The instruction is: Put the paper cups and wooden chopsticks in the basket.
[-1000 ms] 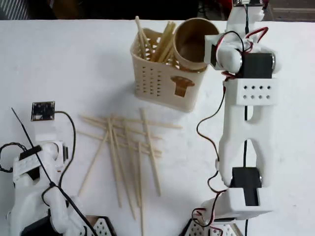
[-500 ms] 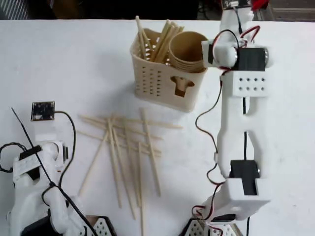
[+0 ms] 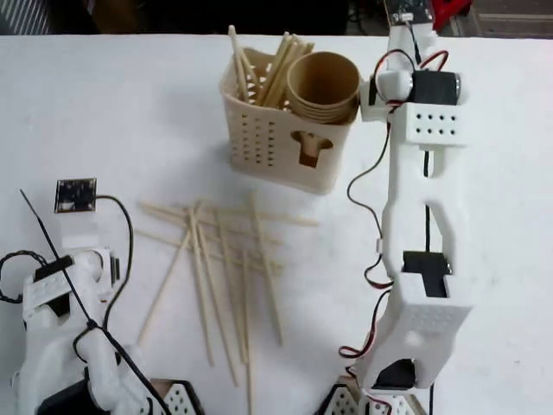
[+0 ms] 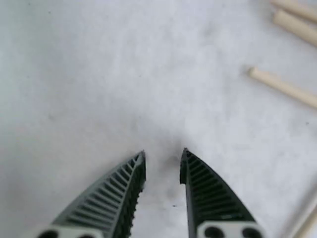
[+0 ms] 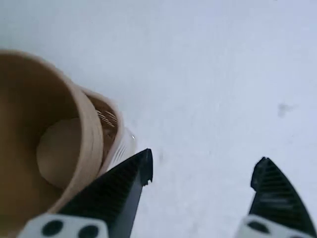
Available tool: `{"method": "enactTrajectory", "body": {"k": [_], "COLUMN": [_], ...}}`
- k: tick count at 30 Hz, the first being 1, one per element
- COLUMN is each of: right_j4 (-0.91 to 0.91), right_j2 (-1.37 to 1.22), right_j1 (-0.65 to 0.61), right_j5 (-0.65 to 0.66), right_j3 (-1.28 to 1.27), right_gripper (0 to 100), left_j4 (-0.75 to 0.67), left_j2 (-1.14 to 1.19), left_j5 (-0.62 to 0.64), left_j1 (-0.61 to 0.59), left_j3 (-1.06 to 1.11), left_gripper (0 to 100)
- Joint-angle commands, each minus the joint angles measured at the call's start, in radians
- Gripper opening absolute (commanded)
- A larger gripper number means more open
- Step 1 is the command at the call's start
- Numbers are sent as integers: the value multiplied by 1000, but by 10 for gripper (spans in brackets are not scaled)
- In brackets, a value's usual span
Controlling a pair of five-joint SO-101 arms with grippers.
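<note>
My right gripper [image 5: 204, 158] is spread wide just beside the cups [image 3: 323, 85], which sit nested in the basket [image 3: 268, 143] along with a few chopsticks [image 3: 281, 56]. My left gripper [image 4: 162, 153] hangs over the table [image 3: 104, 112], jaws slightly parted and holding nothing, near the loose sticks [image 3: 216, 268] scattered there.
</note>
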State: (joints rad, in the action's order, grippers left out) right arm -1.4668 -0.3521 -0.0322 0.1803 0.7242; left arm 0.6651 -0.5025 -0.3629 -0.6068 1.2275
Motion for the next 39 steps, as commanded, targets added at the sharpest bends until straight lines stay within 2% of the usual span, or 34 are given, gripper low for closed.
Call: {"method": "enactTrajectory", "body": {"k": [1, 5, 9, 28, 39], "right_j4": [-70, -140, -117, -70, -120], "right_j2": [68, 91, 77, 189, -77], "right_j1": [-12, -105, -150, -162, -142], "right_j5": [0, 0, 0, 0, 0], "right_j3": [141, 215, 230, 226, 226], "right_gripper": [312, 312, 312, 312, 312], "left_j4": [-20, -20, -20, -20, -20], "left_j2": [-7, -7, -7, -7, -7], "left_j5": [14, 14, 14, 14, 14], "left_j1": [-7, -7, -7, -7, -7], "left_j3": [-6, -6, -6, -6, -6], "left_gripper": [128, 128, 128, 128, 128]}}
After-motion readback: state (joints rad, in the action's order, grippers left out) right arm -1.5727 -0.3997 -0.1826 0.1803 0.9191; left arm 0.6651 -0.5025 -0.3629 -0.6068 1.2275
